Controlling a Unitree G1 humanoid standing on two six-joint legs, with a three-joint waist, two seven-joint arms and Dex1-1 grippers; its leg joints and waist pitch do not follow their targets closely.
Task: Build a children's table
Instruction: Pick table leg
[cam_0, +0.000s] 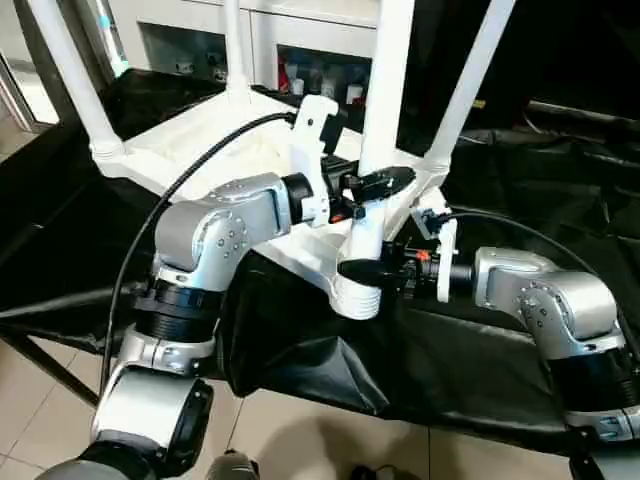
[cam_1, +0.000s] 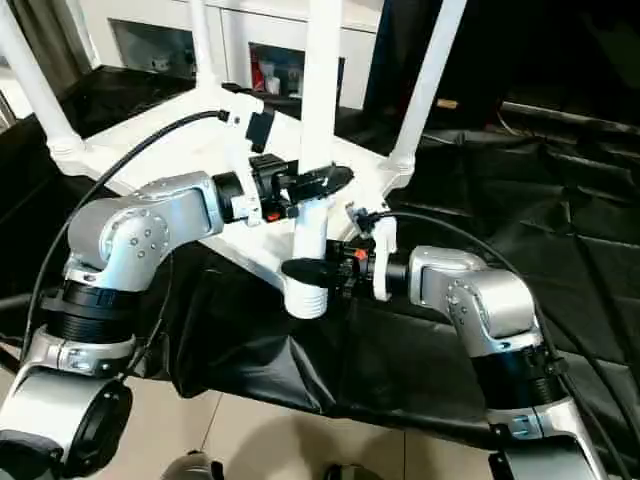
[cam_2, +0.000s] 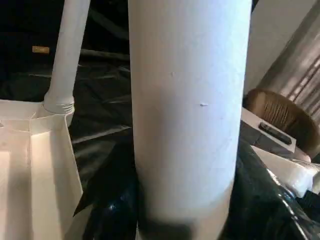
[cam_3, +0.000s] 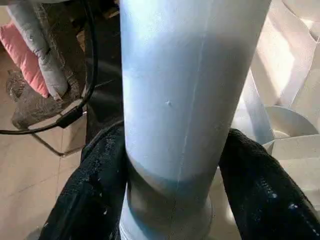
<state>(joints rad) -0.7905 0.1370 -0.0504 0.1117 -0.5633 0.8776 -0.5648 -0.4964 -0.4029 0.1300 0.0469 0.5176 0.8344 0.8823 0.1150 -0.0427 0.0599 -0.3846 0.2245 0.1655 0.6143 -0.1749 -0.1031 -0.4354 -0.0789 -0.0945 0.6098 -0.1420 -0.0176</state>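
The white tabletop (cam_0: 200, 150) lies underside up on a black-draped bench. Three white legs (cam_0: 75, 70) (cam_0: 232, 45) (cam_0: 470, 75) stand upright in its corner sockets. A fourth leg (cam_0: 385, 90) stands in the near corner socket (cam_0: 357, 297), which overhangs the bench edge. My left gripper (cam_0: 378, 188) is shut on this leg a little above the socket, reaching in from the left. My right gripper (cam_0: 366, 270) is closed around the same leg lower down, just above the socket; in the right wrist view its black fingers (cam_3: 95, 190) hug both sides of the leg (cam_3: 185, 100).
A white glass-door cabinet (cam_0: 300, 40) stands behind the bench. The black cloth (cam_0: 540, 180) covers the bench and hangs over its front edge. Tiled floor (cam_0: 40, 400) lies below. Black cables (cam_0: 180, 180) arc over both forearms.
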